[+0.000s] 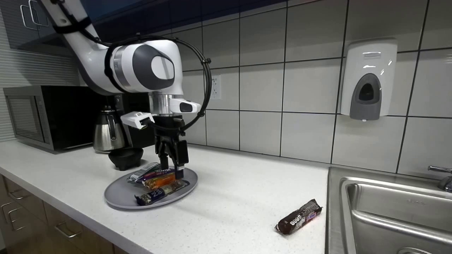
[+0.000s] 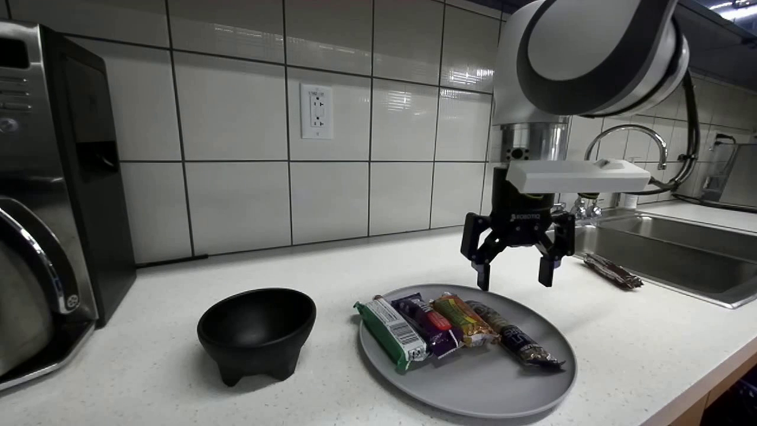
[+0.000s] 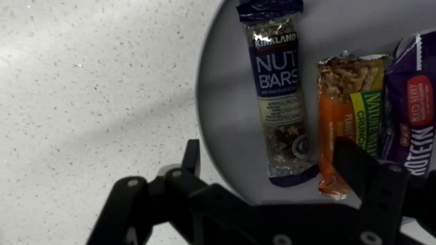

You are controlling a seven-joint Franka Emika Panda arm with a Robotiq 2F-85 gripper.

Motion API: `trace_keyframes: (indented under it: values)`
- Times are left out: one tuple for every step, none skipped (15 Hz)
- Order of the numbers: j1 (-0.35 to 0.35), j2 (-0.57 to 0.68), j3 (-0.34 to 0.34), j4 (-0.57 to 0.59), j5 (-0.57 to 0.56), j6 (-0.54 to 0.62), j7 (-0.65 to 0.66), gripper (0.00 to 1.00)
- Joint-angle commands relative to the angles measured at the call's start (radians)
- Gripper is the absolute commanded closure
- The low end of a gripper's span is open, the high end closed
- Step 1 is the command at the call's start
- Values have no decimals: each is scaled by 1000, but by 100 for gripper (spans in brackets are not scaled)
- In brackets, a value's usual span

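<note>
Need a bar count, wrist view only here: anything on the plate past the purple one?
Observer: Can't tell, the purple bar is cut off at the edge of that view.
Operator: Any bar off the plate?
Observer: One, a brown bar, on the counter beside the sink.
Operator: What stands by the plate?
Observer: A black bowl, on the green bar's side.
</note>
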Motion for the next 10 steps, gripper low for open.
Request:
trace_keyframes:
  values:
    - [-32,-28,-12,3,33,-32,21,0]
    - [-37,-28,-19,3,33,-30,28,0]
    - [-42,-28,-25,4,33,-29,33,0]
    - [-47,-28,-30,5,35,-28,36,0]
    - [-52,-29,-34,6,34,-27,41,0]
    - [-56,-30,-39,8,33,-25,41,0]
    - [-60,-30,-43,9,34,-25,39,0]
    - [-65,-32,-48,12,32,-25,35,0]
    - [-69,-33,-52,14,31,-25,31,0]
    - [-76,-35,-58,16,27,-26,25,0]
